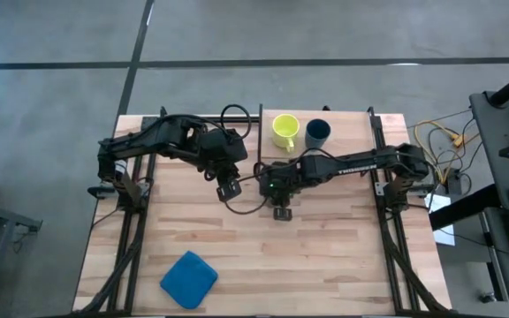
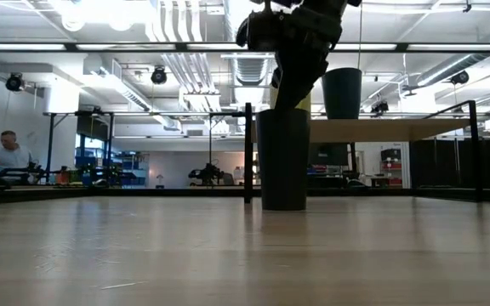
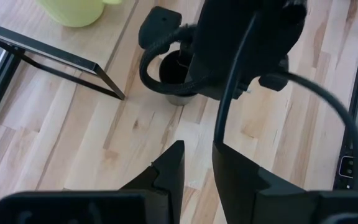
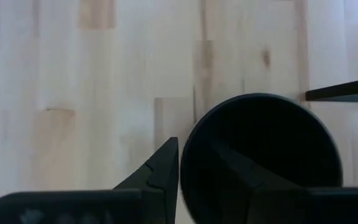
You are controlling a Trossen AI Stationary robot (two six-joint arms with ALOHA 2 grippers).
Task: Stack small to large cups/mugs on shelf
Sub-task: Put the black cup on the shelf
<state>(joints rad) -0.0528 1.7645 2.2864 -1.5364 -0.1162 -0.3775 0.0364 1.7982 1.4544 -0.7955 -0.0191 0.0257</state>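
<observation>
black cup [image 2: 282, 158]: upright on tabletop [image 1: 325, 256], beside shelf [image 1: 347, 119] | right gripper [image 4: 194, 165]: fingers straddle its rim, one inside, apparently pinching for the lift | left gripper [image 3: 197, 168]: fingers slightly spread, empty, waiting nearby | yellow mug [image 1: 284, 131], blue cup [image 1: 317, 132]: on shelf

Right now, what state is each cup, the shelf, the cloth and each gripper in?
Black cup: upright on the table, rim between the right gripper's fingers.
Yellow mug: upright on the shelf.
Dark blue cup: upright on the shelf, beside the mug.
Shelf: holds those two only.
Blue cloth: lying on the table, untouched.
Right gripper: one finger inside the black cup, one outside.
Left gripper: empty, hovering near the black cup.
</observation>
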